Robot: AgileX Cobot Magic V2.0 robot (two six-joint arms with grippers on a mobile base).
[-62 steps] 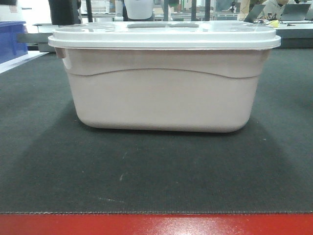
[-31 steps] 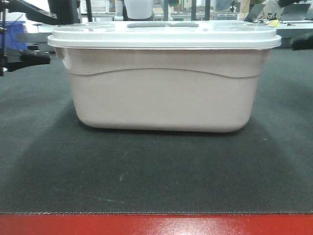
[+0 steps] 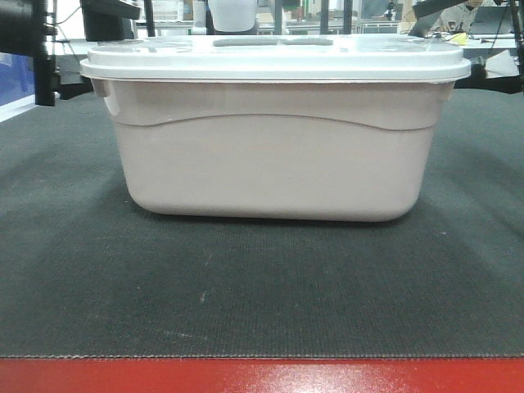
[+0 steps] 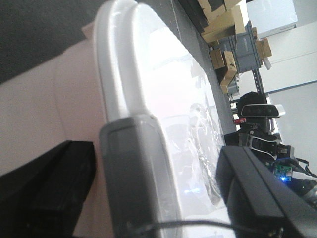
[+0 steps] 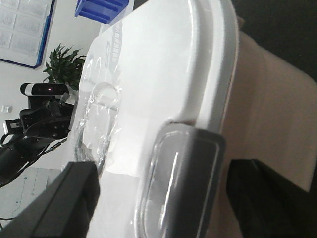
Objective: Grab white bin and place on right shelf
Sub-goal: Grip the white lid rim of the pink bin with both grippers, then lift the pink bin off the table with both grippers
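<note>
Dark mat (image 3: 262, 286) (red-edged) under white bin (image 3: 270, 155)

white bin (image 3: 274, 155) on mat (image 3: 246, 295) | left pincer (image 4: 148, 198): left end | right pincer (image 5: 168, 198): right end

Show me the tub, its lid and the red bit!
white bin (image 3: 270, 168): front view, middle of its side wall.
lid (image 3: 274, 64): front view, front rim.
red table edge (image 3: 262, 377): front view, middle of the strip.
</note>
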